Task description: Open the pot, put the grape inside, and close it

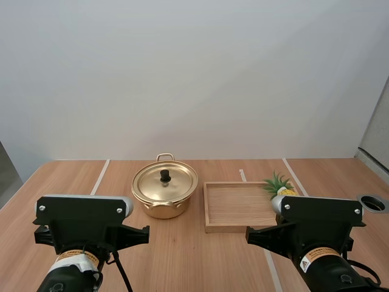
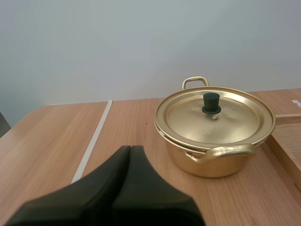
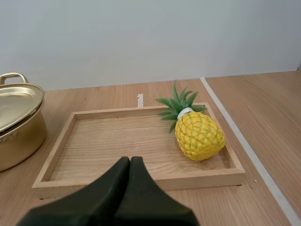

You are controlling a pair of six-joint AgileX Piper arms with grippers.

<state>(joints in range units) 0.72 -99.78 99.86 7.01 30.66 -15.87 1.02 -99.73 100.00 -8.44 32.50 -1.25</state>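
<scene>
Lidded pot, loaded tray, both grippers closed and empty.
Gold metal pot (image 1: 165, 193) sits mid-tabletop, black-knobbed lid (image 2: 211, 114) seated; yellow plastic pineapple (image 3: 198, 135), no grape, occupies wooden tray (image 3: 108, 143) right corner; left gripper (image 2: 130, 151) and right gripper (image 3: 130, 162) hang back, clear of both.

A round golden metal pot (image 1: 165, 194) sat upright, its black-knobbed lid (image 2: 215, 113) on, just left of a wooden tray with a yellow pineapple (image 3: 198, 135) lying tilted at its right end.

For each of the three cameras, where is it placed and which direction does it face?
High view: behind and above both arm bases, facing forward over the table.
Left wrist view: on the left arm, facing the lidded pot; its shut left hand shows.
Right wrist view: on the right arm, facing the wooden tray with a pineapple; its shut right hand shows.
All three views share the pot.
</scene>
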